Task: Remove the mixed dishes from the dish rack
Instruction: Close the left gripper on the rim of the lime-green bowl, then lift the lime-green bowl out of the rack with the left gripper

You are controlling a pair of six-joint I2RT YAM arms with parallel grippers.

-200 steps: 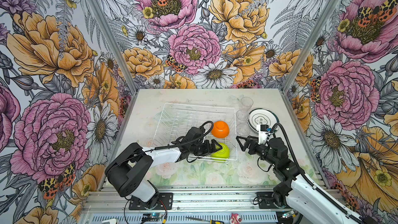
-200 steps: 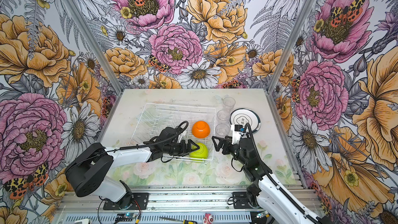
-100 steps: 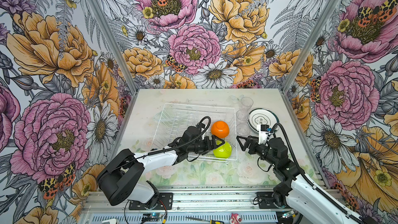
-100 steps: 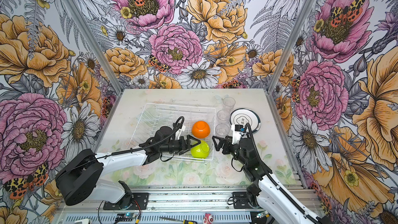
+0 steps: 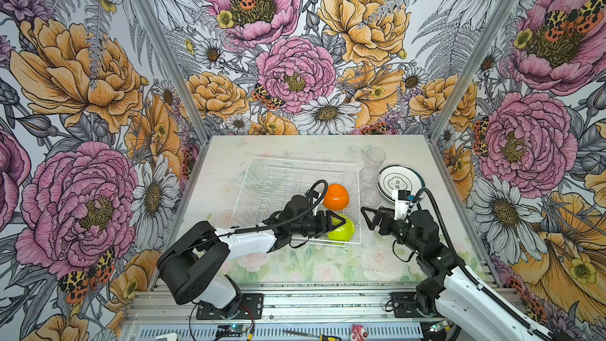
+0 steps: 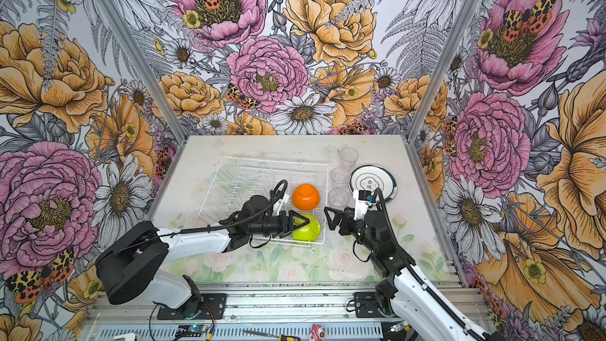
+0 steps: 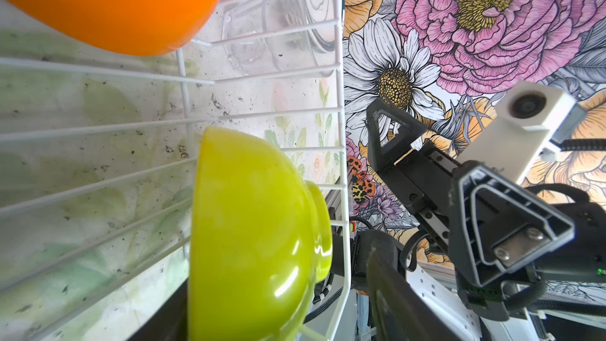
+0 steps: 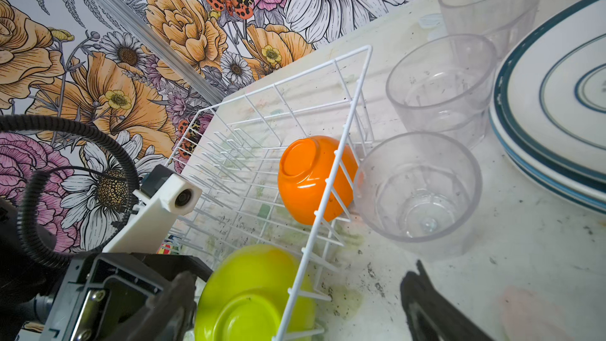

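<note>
The white wire dish rack point(image 5: 305, 161) point(image 6: 272, 160) holds two bowls at its near right end. An orange bowl point(image 5: 336, 196) point(image 8: 311, 178) lies mouth-down against the rack's right wall. The lime-green bowl point(image 5: 344, 232) point(image 7: 255, 224) is tipped on its side in the near corner. My left gripper point(image 5: 339, 224) point(image 7: 275, 296) straddles that green bowl, one finger at its mouth side and one past its foot, where a small gap shows. My right gripper point(image 5: 370, 221) point(image 8: 301, 273) hangs open and empty just outside the rack's right wall.
Three clear cups point(image 5: 375, 157) point(image 5: 369, 175) point(image 5: 370, 196) stand in a row on the table right of the rack. A stack of dark-rimmed white plates point(image 5: 398, 180) point(image 8: 557, 109) lies beside them. Upright prongs fill the rack's left half. Flowered walls enclose the table.
The left gripper reached farther right over the green bowl and its jaws narrowed around it. The bowl shifted slightly right and tipped. The right arm stayed still.
</note>
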